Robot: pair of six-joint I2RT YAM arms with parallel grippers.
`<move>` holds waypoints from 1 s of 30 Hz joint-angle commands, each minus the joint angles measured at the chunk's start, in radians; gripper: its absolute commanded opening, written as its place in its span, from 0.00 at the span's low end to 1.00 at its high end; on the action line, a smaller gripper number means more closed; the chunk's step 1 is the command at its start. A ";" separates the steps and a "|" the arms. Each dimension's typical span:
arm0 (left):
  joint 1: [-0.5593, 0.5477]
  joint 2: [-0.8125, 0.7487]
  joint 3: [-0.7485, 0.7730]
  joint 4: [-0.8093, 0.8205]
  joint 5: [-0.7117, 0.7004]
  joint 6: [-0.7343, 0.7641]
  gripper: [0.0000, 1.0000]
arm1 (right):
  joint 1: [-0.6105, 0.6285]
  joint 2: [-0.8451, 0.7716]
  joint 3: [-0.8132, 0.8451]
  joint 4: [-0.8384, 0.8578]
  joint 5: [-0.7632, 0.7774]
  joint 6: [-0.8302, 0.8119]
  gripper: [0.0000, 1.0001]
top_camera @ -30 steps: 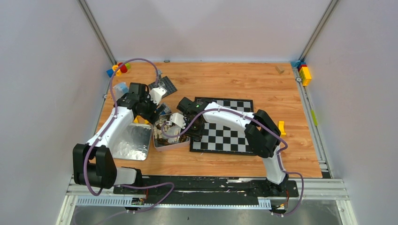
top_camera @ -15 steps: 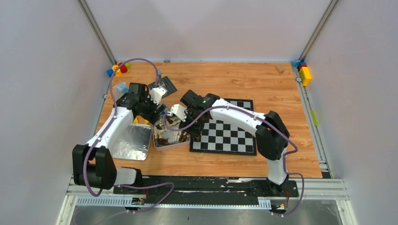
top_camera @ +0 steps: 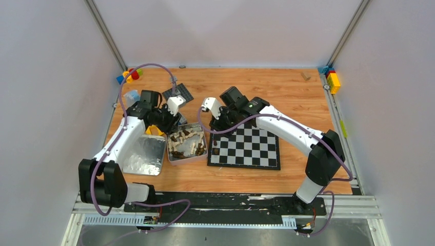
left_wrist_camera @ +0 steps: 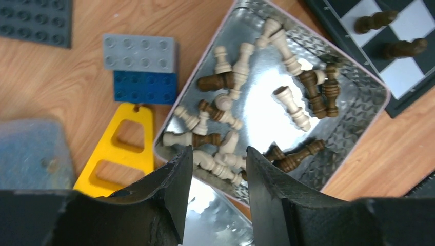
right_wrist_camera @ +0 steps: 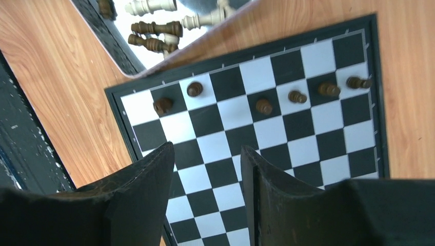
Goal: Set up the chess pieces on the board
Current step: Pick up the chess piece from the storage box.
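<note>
The board [top_camera: 256, 154] lies right of centre. In the right wrist view, several dark brown chess pieces [right_wrist_camera: 264, 106] stand on the board [right_wrist_camera: 308, 148] along its two edge rows. My right gripper [right_wrist_camera: 208, 156] is open and empty above the board; in the top view it [top_camera: 219, 123] hovers over the board's far left corner. More chess pieces [left_wrist_camera: 290, 105], cream and dark brown, lie loose in a shiny metal tin [left_wrist_camera: 354, 102]. My left gripper [left_wrist_camera: 218, 159] is open and empty above the tin's far left corner; it also shows in the top view [top_camera: 169, 123].
A grey brick [left_wrist_camera: 139, 52] and a blue brick [left_wrist_camera: 145, 87] lie left of the tin, with a yellow piece [left_wrist_camera: 120, 151] and a dark studded baseplate [left_wrist_camera: 33, 20]. A second shiny tin half [top_camera: 141, 154] lies to the left. Coloured bricks [top_camera: 333, 81] sit at the far right corner.
My right arm has swung from over the tin back and to the right, to the board's far left corner. My left arm has hardly moved.
</note>
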 commanded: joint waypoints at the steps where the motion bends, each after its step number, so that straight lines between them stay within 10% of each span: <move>1: 0.007 0.073 0.078 -0.104 0.193 0.073 0.50 | -0.040 -0.060 -0.075 0.044 -0.013 0.011 0.51; 11: 0.005 0.096 0.105 -0.063 0.299 0.038 0.52 | -0.175 -0.163 -0.203 0.093 -0.048 0.026 0.50; 26: 0.006 -0.177 0.274 -0.019 -0.209 -0.064 0.61 | -0.244 -0.216 -0.233 0.132 -0.052 0.017 0.50; 30: 0.006 -0.250 0.259 0.032 -0.378 -0.110 0.99 | -0.246 -0.219 -0.228 0.137 -0.056 0.016 0.49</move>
